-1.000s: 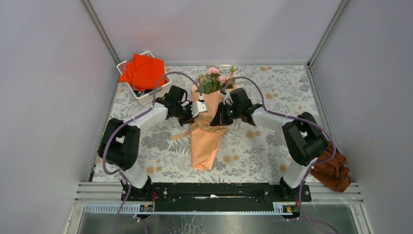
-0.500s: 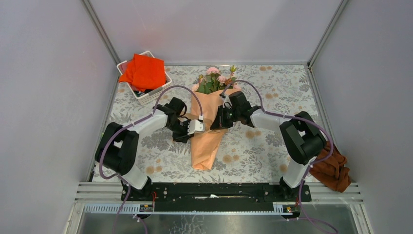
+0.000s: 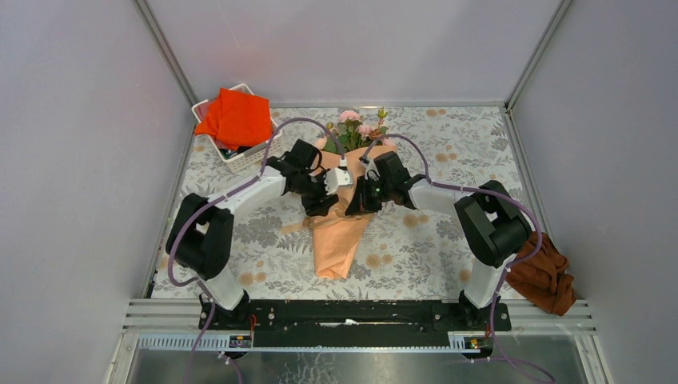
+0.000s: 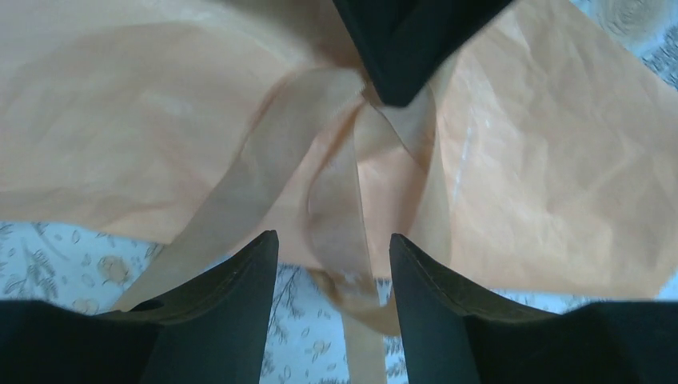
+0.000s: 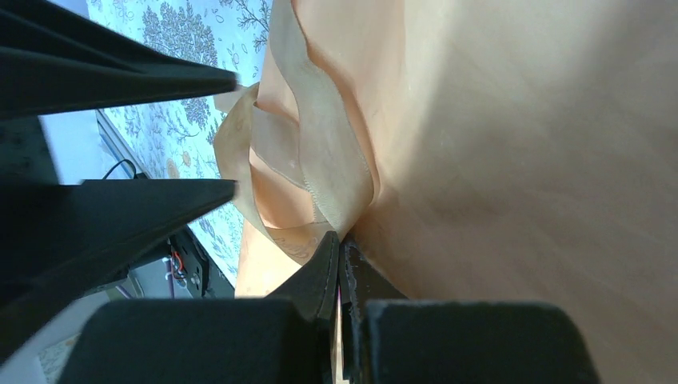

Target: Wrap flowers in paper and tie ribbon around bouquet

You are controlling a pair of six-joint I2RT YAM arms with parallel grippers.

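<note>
Peach paper cone (image 3: pixel 336 240) holds flowers (image 3: pixel 352 132).

Seen from above, the paper (image 3: pixel 334 244) hides the stems of the flowers (image 3: pixel 354 130), and the left gripper (image 4: pixel 332 244) and right gripper (image 5: pixel 340 238) cover the ribbon (image 4: pixel 336 192) knot. Close up, the ribbon's tail leaves the bottom edge; whether the right gripper pinches it is unclear.

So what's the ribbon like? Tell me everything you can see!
The ribbon is a thin, tan, see-through strip that looks papery. It crosses itself in loose loops on the peach paper cone. The shut right hand pinches it where the loops meet. One loop lies between the fingers of the open left hand.
</note>
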